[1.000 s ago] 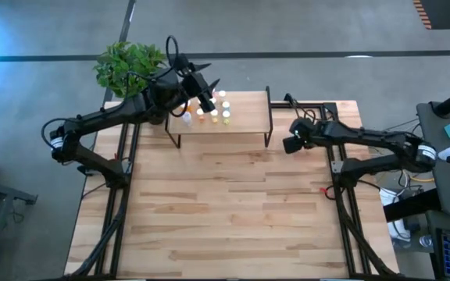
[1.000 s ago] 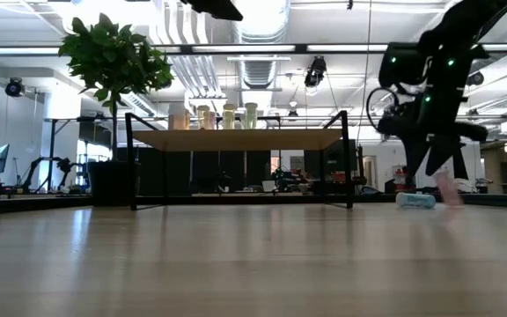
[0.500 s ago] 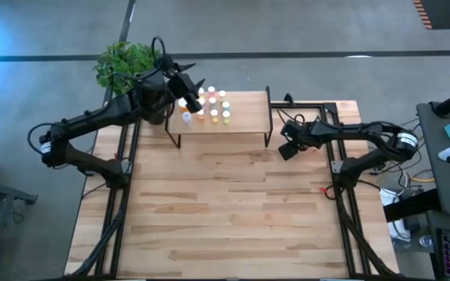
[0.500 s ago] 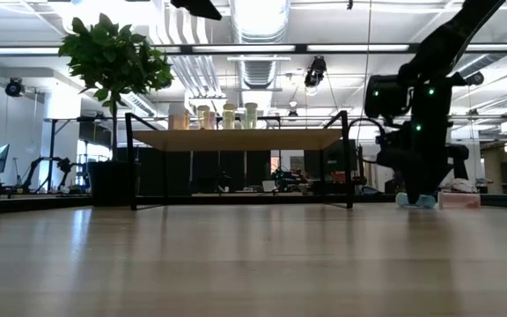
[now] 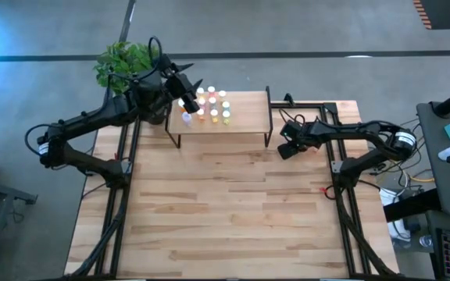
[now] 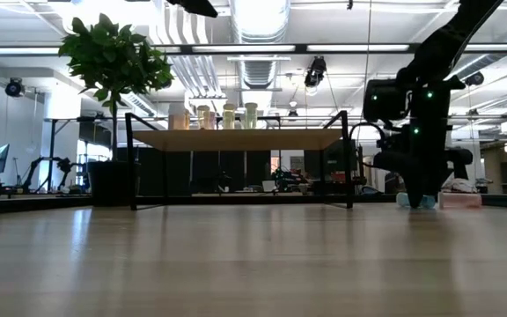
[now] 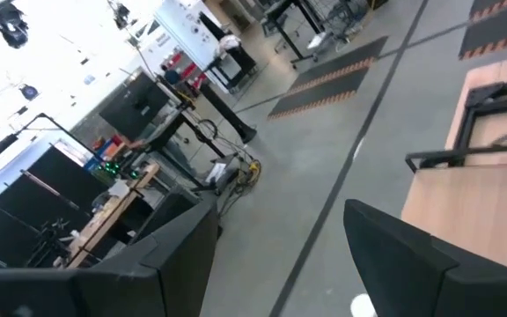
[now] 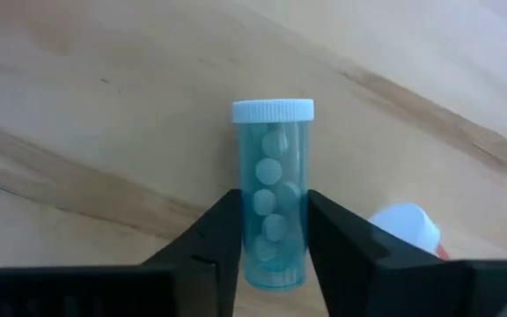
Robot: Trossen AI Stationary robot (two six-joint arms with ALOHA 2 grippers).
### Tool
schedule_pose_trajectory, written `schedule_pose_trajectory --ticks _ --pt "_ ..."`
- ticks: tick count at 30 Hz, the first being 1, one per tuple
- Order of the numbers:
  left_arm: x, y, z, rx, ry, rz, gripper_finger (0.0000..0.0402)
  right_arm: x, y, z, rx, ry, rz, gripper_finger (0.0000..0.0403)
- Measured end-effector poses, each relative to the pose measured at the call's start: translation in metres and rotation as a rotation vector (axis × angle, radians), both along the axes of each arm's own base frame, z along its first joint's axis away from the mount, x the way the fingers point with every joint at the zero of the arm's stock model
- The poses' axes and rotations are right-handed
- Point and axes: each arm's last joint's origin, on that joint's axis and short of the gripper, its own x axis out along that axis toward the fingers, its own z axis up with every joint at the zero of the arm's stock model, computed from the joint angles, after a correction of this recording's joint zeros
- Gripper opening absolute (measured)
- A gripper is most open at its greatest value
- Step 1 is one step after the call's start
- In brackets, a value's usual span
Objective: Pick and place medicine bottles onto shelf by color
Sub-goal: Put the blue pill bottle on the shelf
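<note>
A blue-green bottle [image 8: 274, 176] with a white cap lies on its side on the tabletop, right of the shelf [image 5: 233, 119]. My right gripper [image 8: 274, 198] is low at the table [image 5: 284, 147] [image 6: 416, 195], shut on this bottle. A pinkish bottle [image 8: 405, 231] [image 6: 460, 200] lies on its side close by. Several bottles [image 5: 208, 105] [image 6: 209, 116] stand on the shelf's left part. My left gripper [image 5: 187, 92] is open and holds nothing, high above the shelf's far left corner. My right gripper pinches the blue-green bottle's body near its bottom end [image 8: 274, 238] between its two fingers [image 8: 218, 233], one on each side. The fingers point nearly straight down, across the bottle, with the cap [image 8: 273, 111] pointing away from the wrist. The bottle lies flat on the tabletop.
A potted plant [image 5: 127, 62] [image 6: 113, 62] stands off the table's far left corner, beside the left arm. The shelf's black wire end [image 5: 269, 117] is just left of my right gripper. Bare wood [image 5: 225, 203] stretches toward the near edge.
My right gripper has come down and moved a little toward the shelf, settling around the blue-green bottle; it has hardly moved in the last half second. My left gripper has drawn back toward the table's left, from above the shelved bottles to the shelf's far left corner.
</note>
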Motion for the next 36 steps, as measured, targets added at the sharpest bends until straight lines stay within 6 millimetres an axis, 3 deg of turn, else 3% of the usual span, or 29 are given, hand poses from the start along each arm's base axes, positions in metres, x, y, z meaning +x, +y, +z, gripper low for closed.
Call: schedule_pose_trajectory --ticks 5,14,19,23,30,36 --pt "0.008 0.003 -0.006 -0.067 -0.041 0.007 0.0231 -0.005 0.002 0.019 -0.056 -0.073 -0.004 0.0078" --pt "0.010 0.004 -0.006 -0.097 -0.101 0.006 0.0231 -0.017 0.012 0.057 -0.108 -0.283 -0.020 0.0080" --pt "0.016 0.000 0.004 -0.233 -0.338 -0.199 0.0231 -0.024 0.026 0.092 -0.101 -0.538 0.118 0.0084" --pt "0.039 0.002 0.000 -0.373 -0.494 -0.421 0.0231 -0.025 0.040 0.117 -0.182 -0.663 0.299 0.0089" --pt "0.089 0.010 -0.034 -0.590 -0.402 -0.718 0.0231 -0.017 0.062 0.152 -0.369 -0.657 0.577 0.0091" --pt "0.125 0.009 -0.068 -0.677 -0.334 -0.823 0.0231 0.010 0.072 0.173 -0.555 -0.611 0.792 0.0091"
